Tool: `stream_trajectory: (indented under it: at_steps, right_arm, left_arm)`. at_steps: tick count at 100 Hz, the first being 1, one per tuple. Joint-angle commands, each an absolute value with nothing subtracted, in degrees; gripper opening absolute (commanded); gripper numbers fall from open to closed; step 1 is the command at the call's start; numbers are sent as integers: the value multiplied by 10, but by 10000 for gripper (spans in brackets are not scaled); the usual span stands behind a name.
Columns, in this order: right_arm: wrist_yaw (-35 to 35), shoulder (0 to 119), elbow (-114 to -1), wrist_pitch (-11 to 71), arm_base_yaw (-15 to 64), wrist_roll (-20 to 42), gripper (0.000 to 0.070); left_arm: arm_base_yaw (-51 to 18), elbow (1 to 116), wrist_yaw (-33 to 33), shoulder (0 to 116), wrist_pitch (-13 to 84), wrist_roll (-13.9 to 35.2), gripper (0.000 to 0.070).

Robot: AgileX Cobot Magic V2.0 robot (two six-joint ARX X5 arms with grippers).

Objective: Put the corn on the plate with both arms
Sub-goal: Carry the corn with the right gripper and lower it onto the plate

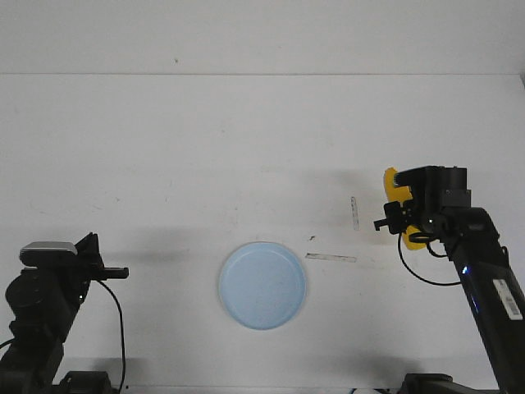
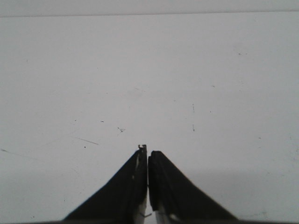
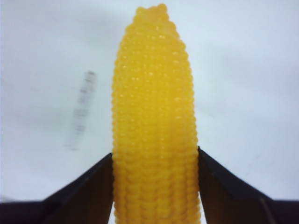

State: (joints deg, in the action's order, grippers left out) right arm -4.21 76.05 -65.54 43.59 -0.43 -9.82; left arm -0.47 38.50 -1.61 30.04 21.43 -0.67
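Cables hang loose from the black jointed left arm (image 1: 45,304), which sits low at about eight o'clock in the front view with a silver-grey camera block (image 1: 47,249) on its wrist. Its black pointed left gripper (image 2: 147,161) is pressed together, the two tips meeting with only a thin seam between them in the left wrist view, and nothing is held; only the bare white surface (image 1: 205,139) lies beyond it. Near the middle, at about six o'clock in the front view, lies the round, shallow, pale light-blue plate (image 1: 262,286), flat on the surface and bare, well apart from both arms. Just past it toward three o'clock, two thin pale strips of tape (image 1: 331,258) are stuck to the surface, one lying across and one upright. At about four o'clock stands the black jointed right arm (image 1: 484,279), its wrist raised. The black right gripper (image 3: 155,161) pinches the bright yellow, kernel-studded corn cob (image 3: 154,116), one finger on each side of its lower part, so the tapered tip points away from the wrist. In the front view the corn shows as yellow edges beside the gripper housing, well to the right of the plate.
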Motion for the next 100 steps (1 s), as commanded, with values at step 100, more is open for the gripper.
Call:
stream_trajectory:
  at_steps: [100]
  right_arm:
    - [-56,872,-664,390,509,242,200]
  left_arm:
    - [-5,388,-17,311,209,-6,0]
